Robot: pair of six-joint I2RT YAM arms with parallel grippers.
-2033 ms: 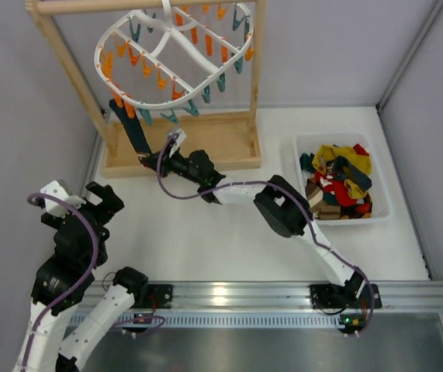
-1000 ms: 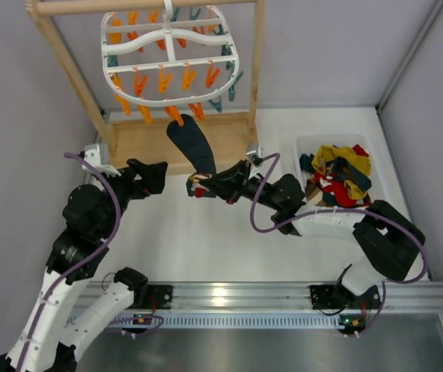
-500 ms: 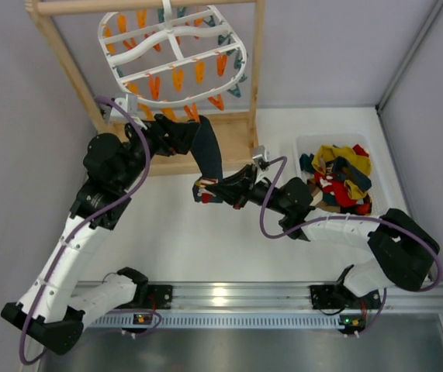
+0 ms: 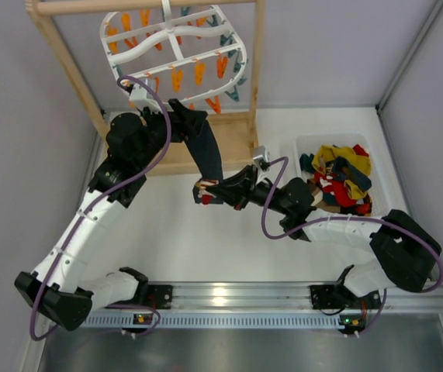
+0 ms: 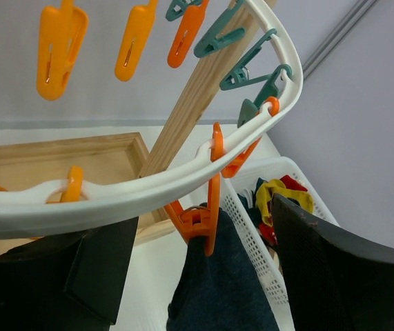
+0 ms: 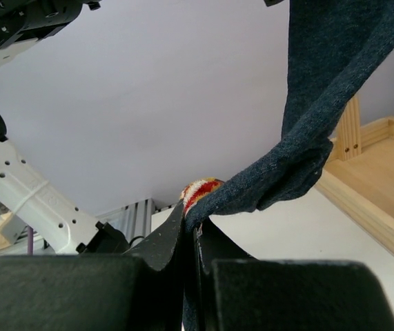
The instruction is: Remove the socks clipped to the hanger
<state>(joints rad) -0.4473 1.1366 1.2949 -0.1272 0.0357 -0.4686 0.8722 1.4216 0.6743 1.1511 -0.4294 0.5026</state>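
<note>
Navy sock point(image 4: 208, 155) hangs from an orange clip point(image 5: 203, 224) on the hanger's point(image 4: 176, 48) near rim. Right gripper point(image 6: 191, 224), clamped on the sock's lower end, holds it taut. Left gripper point(image 5: 200, 241), jaws apart, flanks the clip, apparently to release it.

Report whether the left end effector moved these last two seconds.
Yes: left end effector moved away from the rail, reaching the wooden frame beside the navy sock.

Open counter point(image 4: 205, 248) stretches between the arm bases and the wooden frame point(image 4: 257, 77) — the widest passage here. Up by the hanger point(image 5: 114, 196), dangling clips point(image 5: 200, 221) and the frame's post hem in the left hand point(image 4: 188, 124); the navy sock point(image 4: 208, 155), strung down to the right hand point(image 4: 204, 191), bars the middle, and the bin point(image 4: 298, 155) flanks the right.
</note>
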